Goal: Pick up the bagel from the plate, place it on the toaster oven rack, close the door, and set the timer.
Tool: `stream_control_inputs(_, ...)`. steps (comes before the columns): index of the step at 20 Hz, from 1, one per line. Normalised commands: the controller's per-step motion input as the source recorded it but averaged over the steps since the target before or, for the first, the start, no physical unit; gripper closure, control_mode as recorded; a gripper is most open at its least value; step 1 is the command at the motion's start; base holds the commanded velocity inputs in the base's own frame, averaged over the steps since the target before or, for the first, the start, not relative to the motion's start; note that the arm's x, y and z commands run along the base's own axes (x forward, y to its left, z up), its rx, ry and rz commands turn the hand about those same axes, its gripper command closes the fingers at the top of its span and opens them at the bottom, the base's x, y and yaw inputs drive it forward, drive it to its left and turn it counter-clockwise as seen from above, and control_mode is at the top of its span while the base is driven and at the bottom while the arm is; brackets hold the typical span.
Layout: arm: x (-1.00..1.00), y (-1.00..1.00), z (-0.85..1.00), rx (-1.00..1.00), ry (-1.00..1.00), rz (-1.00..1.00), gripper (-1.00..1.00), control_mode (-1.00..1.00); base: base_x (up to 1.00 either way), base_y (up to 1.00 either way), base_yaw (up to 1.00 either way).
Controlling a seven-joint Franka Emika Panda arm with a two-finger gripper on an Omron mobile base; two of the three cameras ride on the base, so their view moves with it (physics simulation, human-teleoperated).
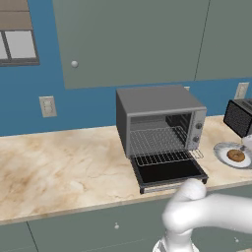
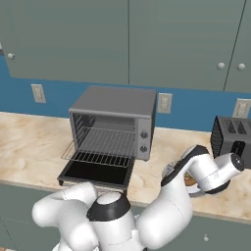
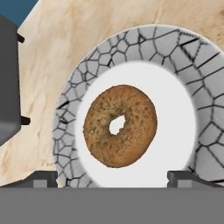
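The golden-brown bagel (image 3: 120,126) lies in the middle of the plate (image 3: 175,48), which has a crackle-pattern rim. My gripper (image 3: 113,179) hangs straight above it, open, with a fingertip (image 3: 43,178) on either side and nothing between them. In the left base view the bagel (image 1: 236,155) and plate (image 1: 221,151) sit on the counter right of the toaster oven (image 1: 157,106). The door (image 1: 167,172) is folded down flat and the wire rack (image 1: 157,142) sticks out slightly over it. From the right, my arm covers most of the plate (image 2: 169,169); the toaster oven (image 2: 115,105) stands open.
A black mesh-sided toaster (image 1: 241,117) stands behind the plate near the wall. A dark grey box with small feet (image 3: 8,87) borders the plate in the hand view. The marble counter (image 1: 59,162) stretches left of the oven. Wall cabinets hang above.
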Motion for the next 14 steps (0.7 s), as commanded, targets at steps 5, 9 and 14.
stream_control_inputs(5, 0.18, 0.00, -0.13, 0.00, 0.01, 0.00, -1.00, -1.00, 0.00, 0.00, 0.00)
stream_control_inputs(9, 0.16, 0.00, -0.05, 0.00, 0.02, 0.00, -1.00, -1.00, 0.00, 0.00, 0.00)
stream_control_inputs(14, 0.04, 0.00, -0.14, 0.00, 0.05, 0.00, -1.00, -1.00, 0.00, 0.00, 0.00)
